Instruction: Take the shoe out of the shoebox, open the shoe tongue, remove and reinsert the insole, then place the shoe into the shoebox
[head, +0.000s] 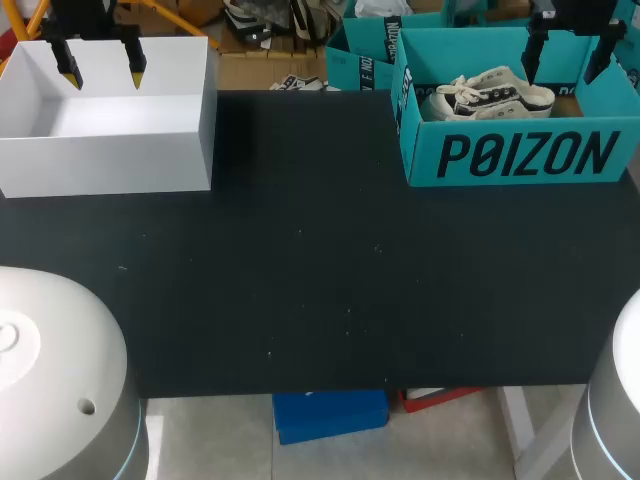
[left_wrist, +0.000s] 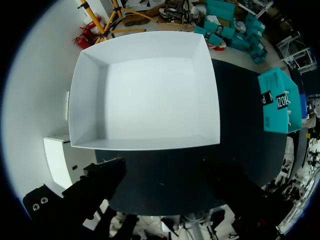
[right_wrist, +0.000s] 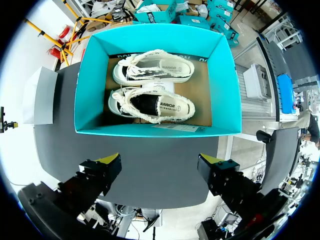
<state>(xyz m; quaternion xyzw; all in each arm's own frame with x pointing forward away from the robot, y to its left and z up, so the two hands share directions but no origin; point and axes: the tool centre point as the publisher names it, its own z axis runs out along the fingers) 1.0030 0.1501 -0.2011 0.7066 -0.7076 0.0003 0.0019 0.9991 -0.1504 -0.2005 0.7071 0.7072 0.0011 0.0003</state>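
The rounded white base of the left arm (head: 50, 370) sat at the near left corner and the base of the right arm (head: 615, 400) at the near right, with the black counter (head: 300, 280) stretching away between them. At the far left of the counter stood an open white box (head: 110, 150), its inside bare. The left end effector (head: 101, 68) hung above that box's far part, its two yellow-tipped fingers spread apart and holding nothing; from its own wrist the left end effector (left_wrist: 165, 175) looked down into the white box (left_wrist: 145, 95). At the far right of the counter stood the teal shoebox (head: 520, 155), lidless, well apart from the white box. The right end effector (head: 565, 55) hovered over it with fingers wide apart and nothing between them; its wrist view showed the right end effector (right_wrist: 160, 162) above the shoebox's near wall (right_wrist: 155, 131). Inside, on the brown cardboard floor, two shoes lay side by side, the far shoe (right_wrist: 152, 68) and the near shoe (right_wrist: 152, 105), both with cream frayed-edged uppers, dark linings, white laces and white soles, toes toward the left.
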